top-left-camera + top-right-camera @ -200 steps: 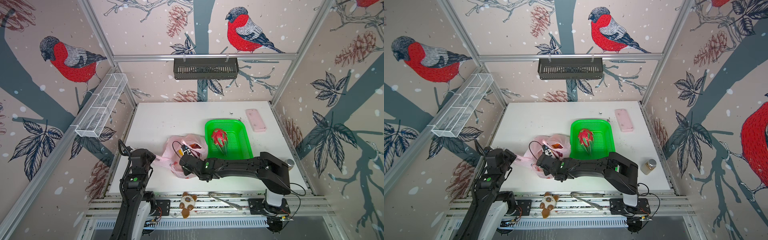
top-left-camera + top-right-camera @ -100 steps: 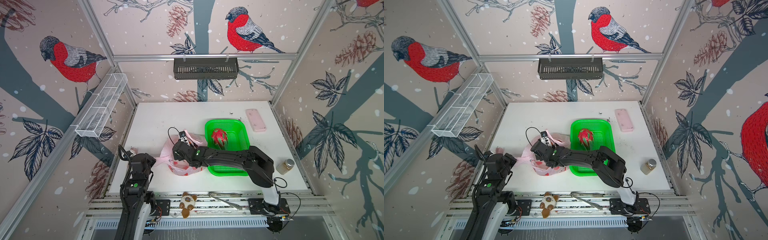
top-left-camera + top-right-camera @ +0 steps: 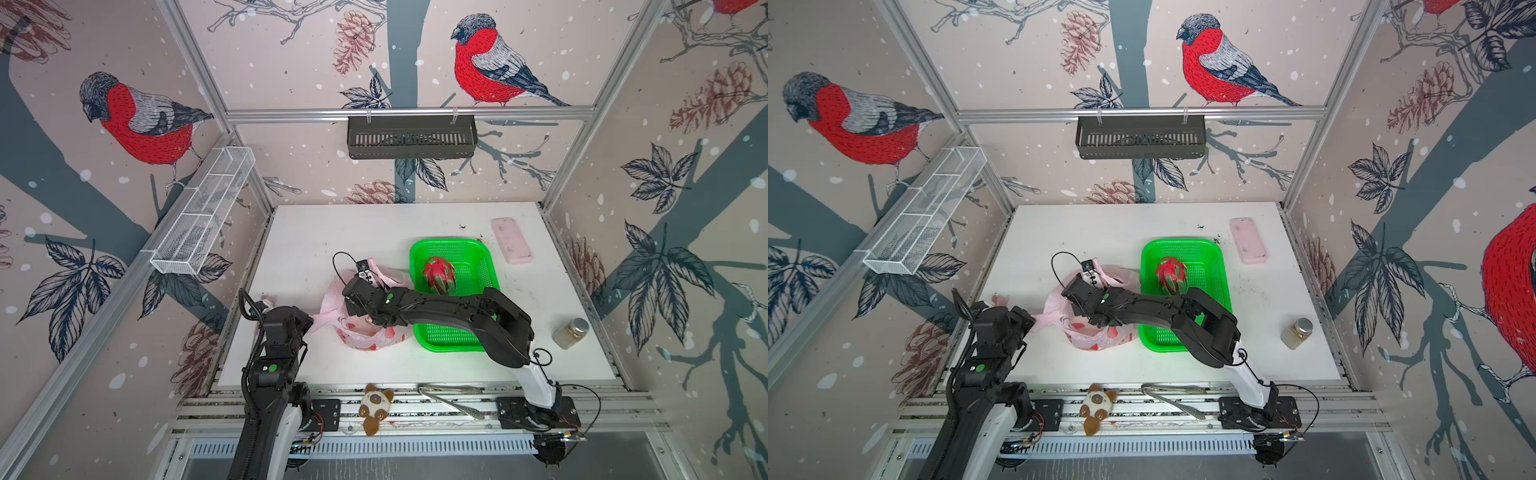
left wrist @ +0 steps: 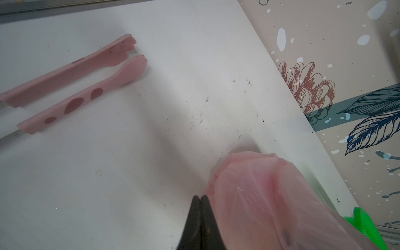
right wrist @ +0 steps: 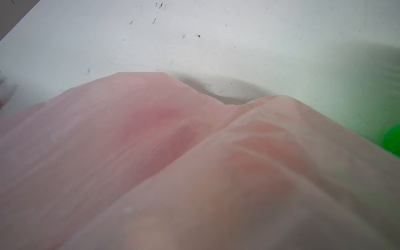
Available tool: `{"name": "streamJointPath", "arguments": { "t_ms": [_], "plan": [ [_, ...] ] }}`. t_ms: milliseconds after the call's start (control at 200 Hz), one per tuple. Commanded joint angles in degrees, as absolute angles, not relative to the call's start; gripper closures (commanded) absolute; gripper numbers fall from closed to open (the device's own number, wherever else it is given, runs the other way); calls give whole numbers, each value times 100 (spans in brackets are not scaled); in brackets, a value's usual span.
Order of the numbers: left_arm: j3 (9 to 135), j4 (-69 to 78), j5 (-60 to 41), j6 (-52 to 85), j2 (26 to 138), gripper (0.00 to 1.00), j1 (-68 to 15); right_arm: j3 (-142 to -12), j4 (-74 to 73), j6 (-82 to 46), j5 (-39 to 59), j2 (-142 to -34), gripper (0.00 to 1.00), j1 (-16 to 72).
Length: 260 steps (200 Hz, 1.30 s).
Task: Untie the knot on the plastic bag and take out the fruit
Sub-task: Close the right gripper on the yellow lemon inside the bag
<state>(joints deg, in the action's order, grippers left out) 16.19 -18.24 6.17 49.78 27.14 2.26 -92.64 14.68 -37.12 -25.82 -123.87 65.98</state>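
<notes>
The pale pink plastic bag (image 3: 365,338) (image 3: 1088,338) lies mid-table, just left of the green basket (image 3: 478,257). One handle is stretched to my left gripper (image 3: 306,323) (image 4: 200,197), which is shut on that strip of plastic (image 4: 259,194). My right gripper (image 3: 358,296) (image 3: 1079,296) reaches across into the bag's mouth. Its fingers are hidden, and pink film (image 5: 194,162) fills the right wrist view. One magenta dragon fruit (image 3: 439,276) (image 3: 1171,276) lies in the basket. The knot and any fruit inside the bag do not show.
A flat pink slab (image 3: 511,241) lies at the back right and a small jar (image 3: 572,332) near the right edge. Pink tongs (image 4: 71,86) lie by the left gripper. Metal tongs (image 3: 451,400) and a plush toy (image 3: 376,409) rest on the front rail.
My right gripper has moved from the bag's front side toward the back, into its mouth, and plastic now covers its camera. The left gripper has kept its hold, barely moving.
</notes>
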Motion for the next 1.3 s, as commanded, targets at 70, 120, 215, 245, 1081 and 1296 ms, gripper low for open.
{"name": "streamJointPath", "arguments": {
  "t_ms": [70, 120, 215, 245, 1081, 1296],
  "plan": [
    [1617, -1633, 666, 5015, 2711, 100, 220, -9480, 1806, -3880, -2490, -12644, 0, 6565],
    [1611, -1628, 674, 5019, 2704, 100, 220, -9500, 1837, -3927, -2502, -12685, 0, 6565],
    [1608, -1615, 662, 5015, 2717, 100, 223, -9492, 1863, -4014, -2497, -12733, 1, 6565],
    [1608, -1621, 661, 5018, 2715, 100, 220, -9492, 1863, -4037, -2505, -12748, 1, 6565],
    [1530, -1547, 669, 5019, 2703, 100, 220, -9731, 2424, -4509, -2360, -13201, 26, 6528],
    [1512, -1478, 684, 5028, 2724, 100, 220, -9678, 2461, -4509, -2469, -13070, 42, 6548]
  ]
}}
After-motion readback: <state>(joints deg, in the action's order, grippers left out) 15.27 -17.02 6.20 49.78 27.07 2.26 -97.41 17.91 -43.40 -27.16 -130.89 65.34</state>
